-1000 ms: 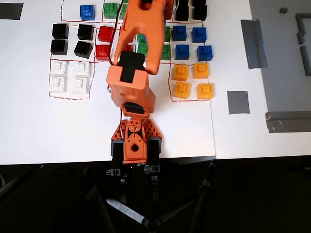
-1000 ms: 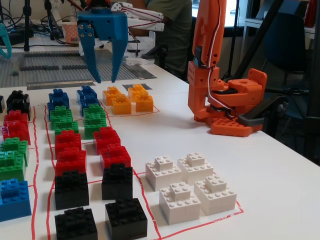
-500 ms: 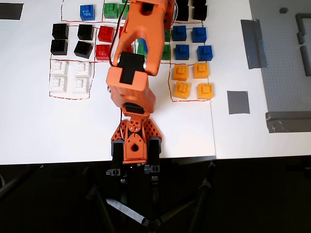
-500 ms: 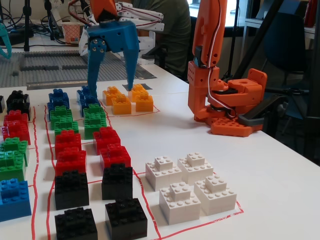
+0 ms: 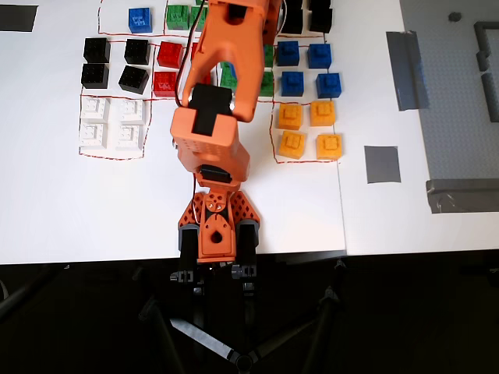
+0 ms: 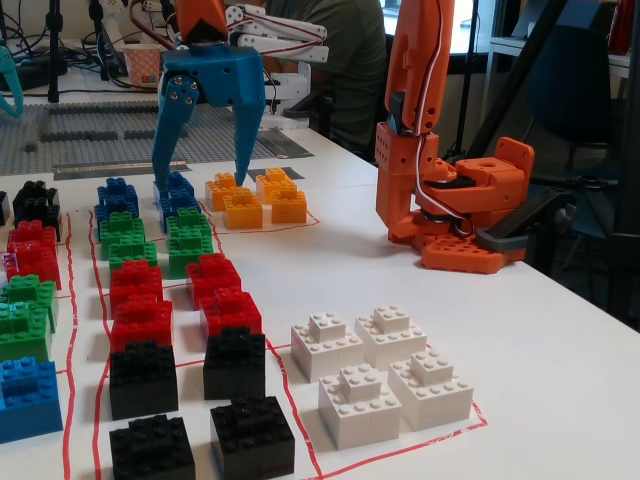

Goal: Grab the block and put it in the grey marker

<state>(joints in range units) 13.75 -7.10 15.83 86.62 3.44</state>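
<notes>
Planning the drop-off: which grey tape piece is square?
The grey marker, right of the yellow bricks in the overhead view; the other pieces are elongated.

Bricks [image 6: 142, 319] glossy plastic; table [image 6: 560, 380] smooth matt white; grey marker [image 5: 382, 164] matt tape.

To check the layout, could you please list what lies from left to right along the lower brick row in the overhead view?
White bricks → orange arm → yellow bricks → the grey marker → long grey tape strip.
</notes>
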